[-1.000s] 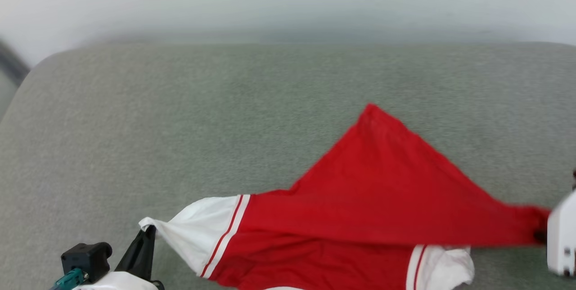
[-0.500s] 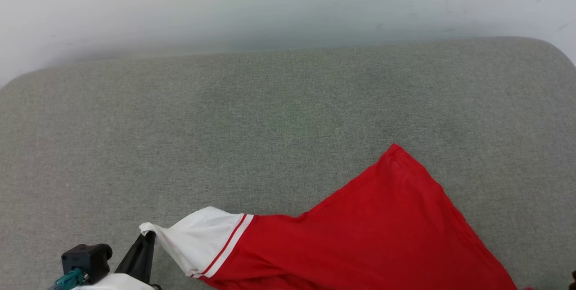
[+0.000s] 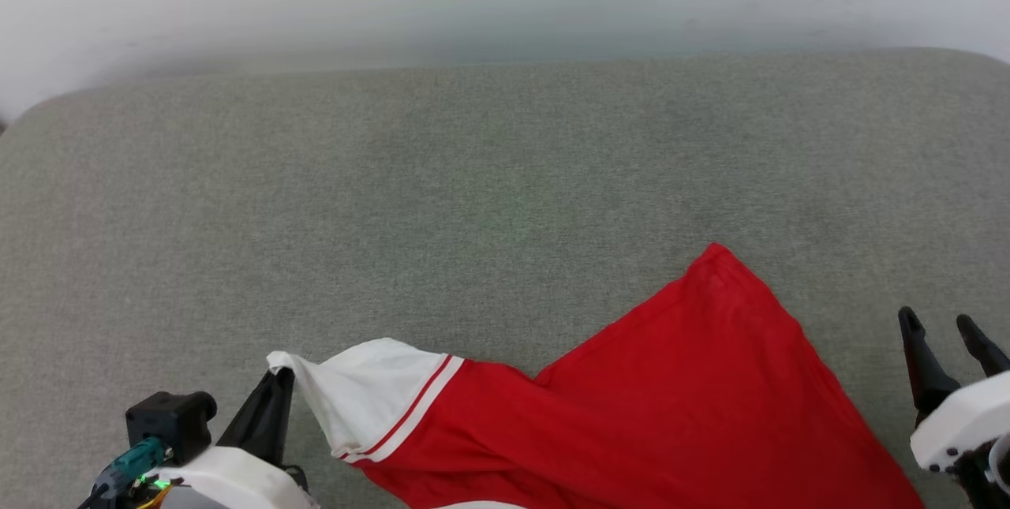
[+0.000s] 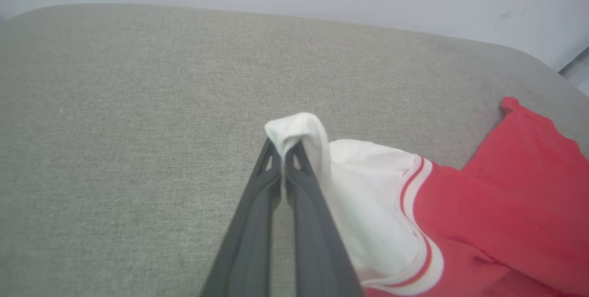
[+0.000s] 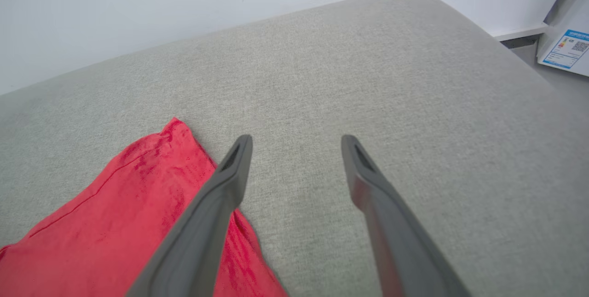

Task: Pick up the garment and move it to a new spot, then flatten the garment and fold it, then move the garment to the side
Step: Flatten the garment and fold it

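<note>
**Right gripper free; shirt lies at its 9 o'clock**

We find the shirt (image 3: pixel 671 398) on the grey cushion (image 3: pixel 473 177), at the 6 o'clock edge of the head view. Its long axis runs roughly from 9 to 3 o'clock.

The left gripper (image 4: pixel 283 149) is clamped tight on the tip of the white sleeve (image 4: pixel 368 186), at the shirt's 9 o'clock end. The cloth drapes over its fingertips. The right gripper (image 3: pixel 937 321) has its fingers spread wide with nothing between them, over bare cushion.

The governing relation is as follows. From the right gripper, the red body lies just beside it at 9 o'clock, and the pointed hem corner (image 3: pixel 714 250) lies at about 10 o'clock. In the right wrist view one finger crosses the red edge, but we cannot tell whether it touches.

We judge the right arm to be the nearer one to the free end. A new grip there calls for a move toward 9 o'clock. A pull toward 3 o'clock would then draw the shirt flat against the left gripper's hold. The risk is that soft jersey may bunch, so the fingers catch only one layer.
</note>
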